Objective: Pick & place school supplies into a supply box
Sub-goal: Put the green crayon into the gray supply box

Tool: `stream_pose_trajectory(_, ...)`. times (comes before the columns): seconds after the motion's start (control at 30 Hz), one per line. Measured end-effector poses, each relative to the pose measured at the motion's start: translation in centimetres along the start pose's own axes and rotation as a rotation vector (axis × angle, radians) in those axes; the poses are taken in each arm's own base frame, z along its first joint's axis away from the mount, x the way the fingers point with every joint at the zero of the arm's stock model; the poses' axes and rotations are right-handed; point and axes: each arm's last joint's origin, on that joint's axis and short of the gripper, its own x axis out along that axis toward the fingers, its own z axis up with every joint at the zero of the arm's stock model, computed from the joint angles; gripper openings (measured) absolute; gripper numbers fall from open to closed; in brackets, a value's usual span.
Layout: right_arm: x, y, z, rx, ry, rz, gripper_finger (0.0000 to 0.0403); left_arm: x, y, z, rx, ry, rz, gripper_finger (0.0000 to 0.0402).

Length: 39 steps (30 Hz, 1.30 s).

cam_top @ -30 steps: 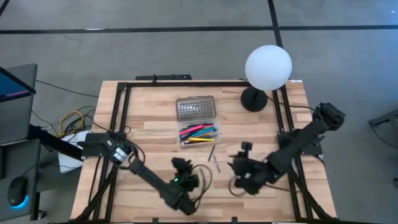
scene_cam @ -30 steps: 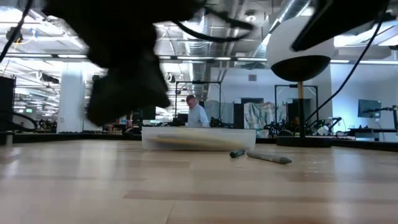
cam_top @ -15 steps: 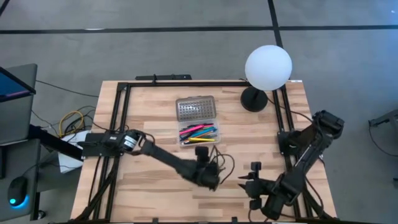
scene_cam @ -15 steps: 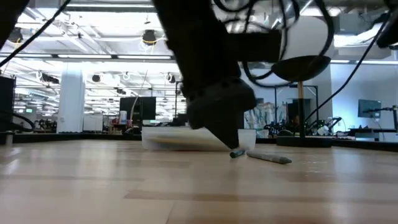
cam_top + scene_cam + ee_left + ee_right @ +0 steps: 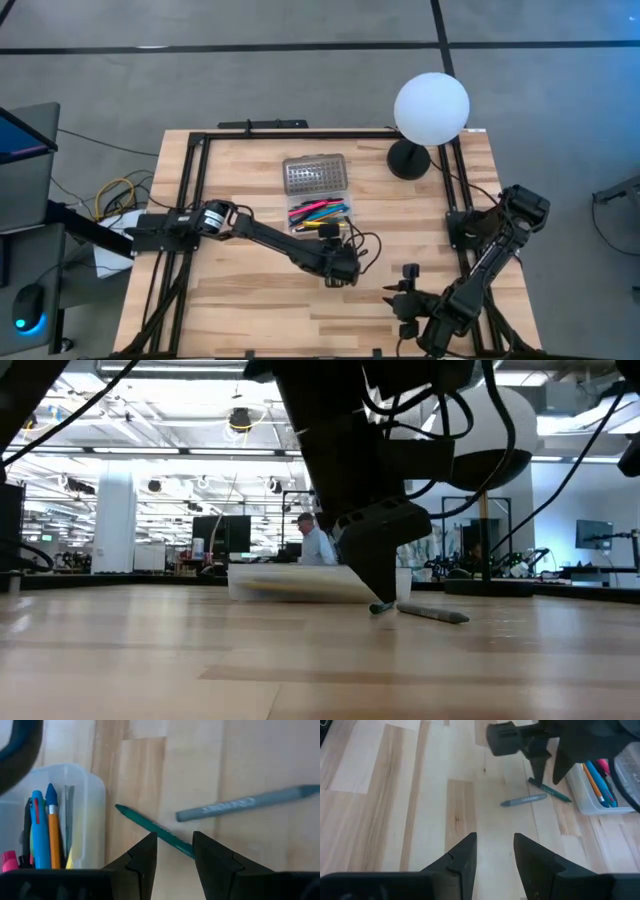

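The supply box (image 5: 318, 214) lies open past the table's middle, its clear tray holding several coloured pens and its dotted grey lid (image 5: 315, 174) folded back on the far side. A green pen (image 5: 152, 826) and a grey crayon (image 5: 242, 802) lie on the wood beside the box (image 5: 55, 815). My left gripper (image 5: 175, 837) hangs open just over the green pen, one finger on each side of its shaft, tips low near the table (image 5: 382, 598). My right gripper (image 5: 495, 840) stands open near the table's front right (image 5: 395, 295), with nothing between its fingers.
A lamp with a white globe (image 5: 431, 108) and a black foot (image 5: 407, 160) stands at the far right corner. Black frame rails (image 5: 195, 190) run along the table's edges. Bare wood lies in front of the box, toward the near left.
My left gripper has swung from the table's near edge toward the far right, over to the green pen by the box, turning and tipping downward as it went. My right gripper has drawn back toward the near right corner and sunk a little. The pens have stayed where they were.
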Motion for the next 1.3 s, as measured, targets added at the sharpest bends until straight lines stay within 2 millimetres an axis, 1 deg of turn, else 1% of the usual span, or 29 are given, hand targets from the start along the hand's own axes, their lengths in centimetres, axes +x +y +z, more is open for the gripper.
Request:
stream_pose_trajectory(0.1, 0.0, 0.0, 0.0, 0.002, -0.001, 0.001, 0.0121, 0.4, 0.7, 0.1, -0.041, 0.014, -0.012, 0.0121)
stream_pose_trajectory(0.23, 0.0, 0.1, 0.1, 0.009, -0.007, 0.008, 0.0121, 1.0, 1.6, 0.2, -0.085, 0.044, -0.072, 0.0122)
stream_pose_trajectory(0.37, 0.0, 0.2, 0.1, 0.014, -0.009, 0.012, 0.0121, 1.2, 2.1, 0.2, -0.103, 0.057, -0.063, 0.0127)
stream_pose_trajectory(0.47, 0.0, 0.2, 0.1, 0.017, -0.011, 0.015, 0.0121, 1.2, 2.1, 0.2, -0.103, 0.058, -0.059, 0.0134)
stream_pose_trajectory(0.63, 0.0, 0.2, 0.2, 0.022, -0.014, 0.019, 0.0121, 1.6, 2.3, -0.5, -0.140, 0.094, -0.047, 0.0145)
stream_pose_trajectory(0.77, 0.0, 0.3, 0.2, 0.028, -0.012, 0.030, 0.0121, 2.2, 2.5, -1.3, -0.167, 0.136, -0.098, 0.0152)
stream_pose_trajectory(0.9, 0.0, 0.3, 0.2, 0.030, -0.006, 0.040, 0.0121, 2.6, 2.3, -1.8, -0.133, 0.162, -0.155, 0.0153)
stream_pose_trajectory(1.1, 0.0, 0.3, 0.2, 0.030, -0.005, 0.041, 0.0121, 2.3, 1.5, -2.0, -0.019, 0.159, -0.187, 0.0153)
stream_pose_trajectory(1.3, 0.0, 0.3, 0.2, 0.029, -0.005, 0.041, 0.0121, 1.9, 0.8, -2.4, 0.031, 0.183, -0.216, 0.0151)
